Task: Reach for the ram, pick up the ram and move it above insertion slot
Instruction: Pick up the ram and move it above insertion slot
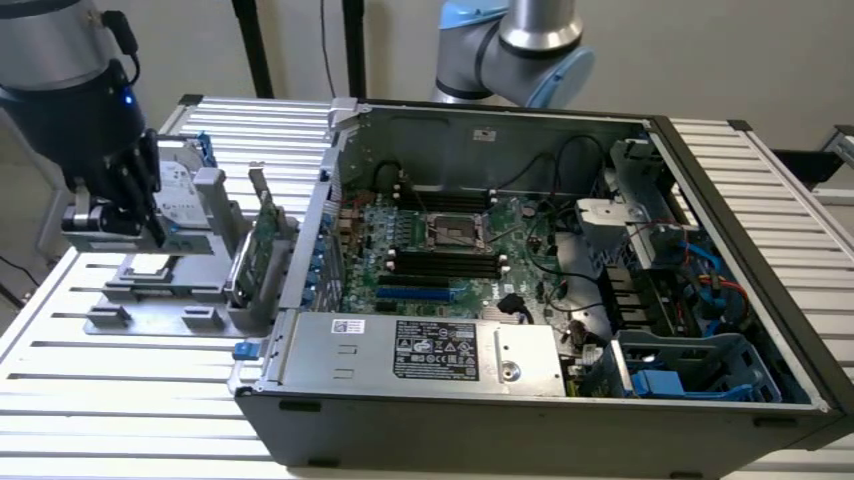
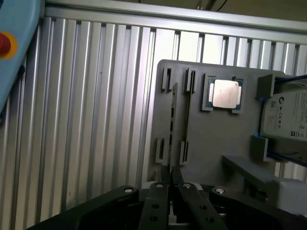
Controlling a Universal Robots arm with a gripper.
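Soft, even light fills the exterior view, turning the ribbed bench [image 1: 120, 385] pale and bright and leaving the open computer case [image 1: 534, 430] dim inside, while in the wrist view the bench slats gleam with streaks of glare, the processor lid [image 2: 225, 93] shines and the hand [image 2: 170, 172] lies in shadow.

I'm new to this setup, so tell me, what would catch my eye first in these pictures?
The open computer case dominates the exterior view, its green motherboard exposed. On the exterior view's left, a gray fixture holds upright green cards. In the wrist view, the gripper hangs over that fixture, which carries a silver processor chip.
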